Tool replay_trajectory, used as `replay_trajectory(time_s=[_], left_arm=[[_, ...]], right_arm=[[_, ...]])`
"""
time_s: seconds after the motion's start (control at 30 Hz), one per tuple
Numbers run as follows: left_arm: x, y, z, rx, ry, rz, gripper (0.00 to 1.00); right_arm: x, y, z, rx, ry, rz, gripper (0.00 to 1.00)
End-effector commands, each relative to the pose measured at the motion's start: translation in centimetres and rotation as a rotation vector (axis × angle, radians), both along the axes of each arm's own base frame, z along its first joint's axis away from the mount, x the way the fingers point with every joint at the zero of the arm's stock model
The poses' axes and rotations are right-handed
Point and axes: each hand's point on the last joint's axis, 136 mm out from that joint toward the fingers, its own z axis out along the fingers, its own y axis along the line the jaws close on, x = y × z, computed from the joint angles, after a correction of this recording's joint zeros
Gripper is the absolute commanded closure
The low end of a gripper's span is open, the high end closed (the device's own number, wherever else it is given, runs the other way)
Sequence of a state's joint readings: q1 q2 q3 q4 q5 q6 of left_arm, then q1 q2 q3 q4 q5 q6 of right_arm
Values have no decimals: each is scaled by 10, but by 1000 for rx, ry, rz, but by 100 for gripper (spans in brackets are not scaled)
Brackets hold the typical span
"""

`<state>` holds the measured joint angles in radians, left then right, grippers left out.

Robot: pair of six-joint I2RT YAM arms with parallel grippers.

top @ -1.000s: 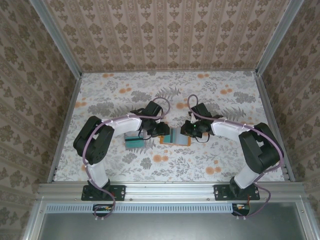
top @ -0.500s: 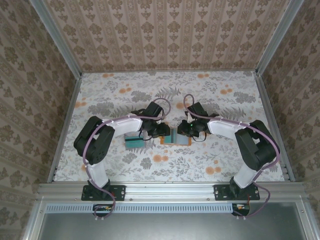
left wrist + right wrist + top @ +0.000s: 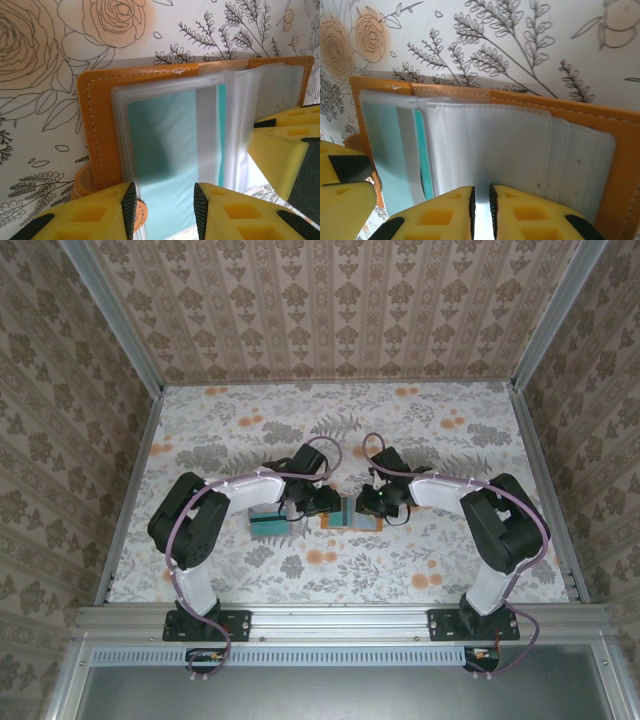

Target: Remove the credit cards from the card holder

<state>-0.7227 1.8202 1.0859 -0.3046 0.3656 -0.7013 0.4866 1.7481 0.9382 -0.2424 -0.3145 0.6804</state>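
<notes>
Holder: orange-tan leather card holder (image 3: 100, 125) lies open on floral table (image 3: 450, 560), between both grippers.
Hidden: teal plastic credit card (image 3: 160, 150) blurred behind the holder's clear plastic sleeves (image 3: 490, 145), lower edge cut off.
Right gripper (image 3: 481, 192): part open just over the sleeves.
Left gripper (image 3: 162, 192): part shut, straddling the card.
Change: right gripper has crept further over the holder.

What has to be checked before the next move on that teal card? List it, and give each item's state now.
1. Card holder lies open on the table: ok.
2. Teal card sits in its sleeve, in plain sight: ok.
3. Right gripper has its jaws nearly together over the clear sleeve, which lies flat: ok.
4. Left gripper has its jaws apart, straddling the teal card: ok.
5. Left gripper's fingers actually touch the teal card: cannot tell.
6. Sleeve mouth is free for the teal card to slide out: cannot tell.
</notes>
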Motion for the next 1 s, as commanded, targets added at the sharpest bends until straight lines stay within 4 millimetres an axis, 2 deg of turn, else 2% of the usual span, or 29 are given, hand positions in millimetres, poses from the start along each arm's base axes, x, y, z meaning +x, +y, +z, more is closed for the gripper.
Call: replay_trajectory(time_s=[0.0, 0.27, 0.43, 0.63, 0.97], left_arm=[[-7, 3, -11, 23, 29, 2, 61], [-8, 4, -11, 30, 28, 8, 62], [-7, 5, -11, 31, 28, 10, 62], [-8, 5, -12, 33, 30, 9, 61], [-9, 5, -12, 34, 31, 8, 62]], right_arm=[[-8, -2, -12, -45, 42, 20, 79], [-2, -4, 17, -40, -30, 13, 78], [1, 10, 30, 38, -46, 21, 79], [0, 27, 25, 113, -16, 30, 80], [0, 30, 6, 114, 41, 17, 82]])
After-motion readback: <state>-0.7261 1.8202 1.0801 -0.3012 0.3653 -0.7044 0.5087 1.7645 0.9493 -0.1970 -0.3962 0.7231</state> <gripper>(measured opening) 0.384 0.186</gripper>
